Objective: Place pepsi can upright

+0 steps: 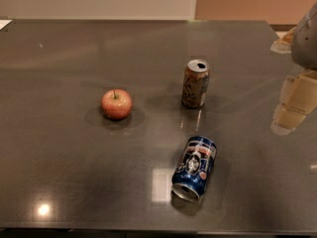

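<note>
The pepsi can [194, 167] is dark blue with a red-and-white label. It lies on its side on the dark table [74, 148], near the front edge, with its silver top facing the front. My gripper [291, 107] hangs at the right edge of the view, above the table. It is to the right of the can and a little farther back, well apart from it, and holds nothing that I can see.
A brown-gold can [195, 83] stands upright behind the pepsi can. A red apple [117, 103] sits left of centre. The table's front edge runs just below the pepsi can. A wall lies beyond the far edge.
</note>
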Robot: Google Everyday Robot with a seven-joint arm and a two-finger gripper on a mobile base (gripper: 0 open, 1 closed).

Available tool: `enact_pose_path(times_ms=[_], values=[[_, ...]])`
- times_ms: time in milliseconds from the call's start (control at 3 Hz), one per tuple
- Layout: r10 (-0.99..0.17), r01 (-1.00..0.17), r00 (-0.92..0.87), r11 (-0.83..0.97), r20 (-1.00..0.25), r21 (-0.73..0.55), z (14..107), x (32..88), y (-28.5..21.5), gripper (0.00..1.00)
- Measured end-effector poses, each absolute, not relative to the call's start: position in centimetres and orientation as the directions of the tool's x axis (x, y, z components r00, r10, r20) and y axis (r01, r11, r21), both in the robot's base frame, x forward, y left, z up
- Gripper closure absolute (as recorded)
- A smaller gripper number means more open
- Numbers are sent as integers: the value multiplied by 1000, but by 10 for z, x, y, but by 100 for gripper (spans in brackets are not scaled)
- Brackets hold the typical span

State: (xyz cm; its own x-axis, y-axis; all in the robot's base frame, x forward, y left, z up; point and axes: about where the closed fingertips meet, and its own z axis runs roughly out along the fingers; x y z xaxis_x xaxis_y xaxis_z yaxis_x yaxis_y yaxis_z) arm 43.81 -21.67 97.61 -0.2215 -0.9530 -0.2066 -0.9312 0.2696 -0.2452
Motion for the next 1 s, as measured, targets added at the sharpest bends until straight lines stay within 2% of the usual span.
enact_pose_path(times_ms=[667, 1000], values=[[-969, -943, -158, 206, -192, -263, 976, 439, -203, 0], [-985, -960, -23, 70, -173, -270, 970, 435, -173, 0]])
